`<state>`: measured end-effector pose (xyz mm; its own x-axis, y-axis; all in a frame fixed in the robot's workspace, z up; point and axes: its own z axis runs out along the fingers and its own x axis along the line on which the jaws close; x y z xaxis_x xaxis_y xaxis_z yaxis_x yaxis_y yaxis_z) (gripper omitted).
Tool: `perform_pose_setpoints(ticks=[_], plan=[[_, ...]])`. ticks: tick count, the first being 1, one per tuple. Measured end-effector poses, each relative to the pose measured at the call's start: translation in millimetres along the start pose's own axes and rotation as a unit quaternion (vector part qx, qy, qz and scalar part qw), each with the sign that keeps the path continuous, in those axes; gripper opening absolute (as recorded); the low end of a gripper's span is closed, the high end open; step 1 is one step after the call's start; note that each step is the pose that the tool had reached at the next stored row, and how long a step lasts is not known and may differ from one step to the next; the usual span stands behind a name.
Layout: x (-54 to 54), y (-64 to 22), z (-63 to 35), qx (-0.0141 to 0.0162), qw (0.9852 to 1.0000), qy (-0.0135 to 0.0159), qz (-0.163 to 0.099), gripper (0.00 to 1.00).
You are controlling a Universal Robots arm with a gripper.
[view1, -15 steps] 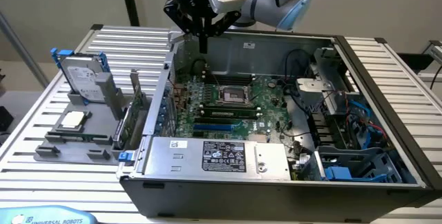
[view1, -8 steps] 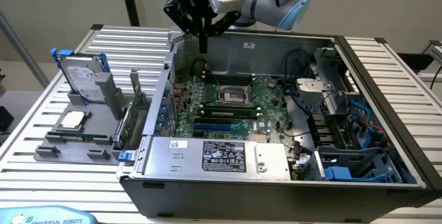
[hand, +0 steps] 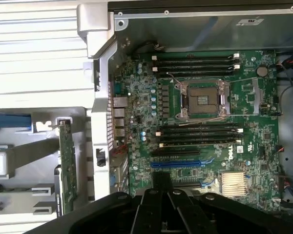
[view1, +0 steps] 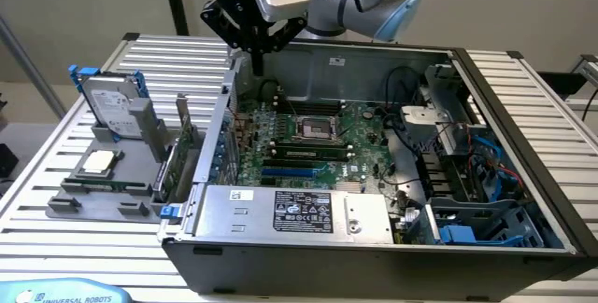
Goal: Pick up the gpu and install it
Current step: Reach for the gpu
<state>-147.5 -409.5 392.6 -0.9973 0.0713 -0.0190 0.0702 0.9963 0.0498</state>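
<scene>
**GPU in its rack, gripper clenched empty above the case**

The gpu (hand: 67,165) stands on edge in the grey holder (view1: 103,205), toward the worktop's (view1: 28,198) edge on the exterior view's left and just beside the open computer case (view1: 374,268). It shows edge-on as a thin green strip. Its faces are hard to make out and its lower edge is hidden in the slot. The gripper (view1: 257,58) hangs over the case's far corner, fingers pressed together on nothing.

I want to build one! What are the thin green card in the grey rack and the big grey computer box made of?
Thin green card: probably fibreglass circuit board, matte, with tiny parts. Big grey computer box: likely sheet metal, dull sheen, folded edges.
</scene>
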Motion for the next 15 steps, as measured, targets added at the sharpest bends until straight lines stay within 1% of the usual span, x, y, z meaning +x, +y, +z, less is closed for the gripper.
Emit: perform_pose_setpoints(ticks=[9,15], plan=[[39.8,-16.2,-0.7,-0.0001,1.0000,-0.0004,0.000,0.11],[66.9,-22.1,2.1,0.0000,1.0000,-0.0005,0.000,0.11]])
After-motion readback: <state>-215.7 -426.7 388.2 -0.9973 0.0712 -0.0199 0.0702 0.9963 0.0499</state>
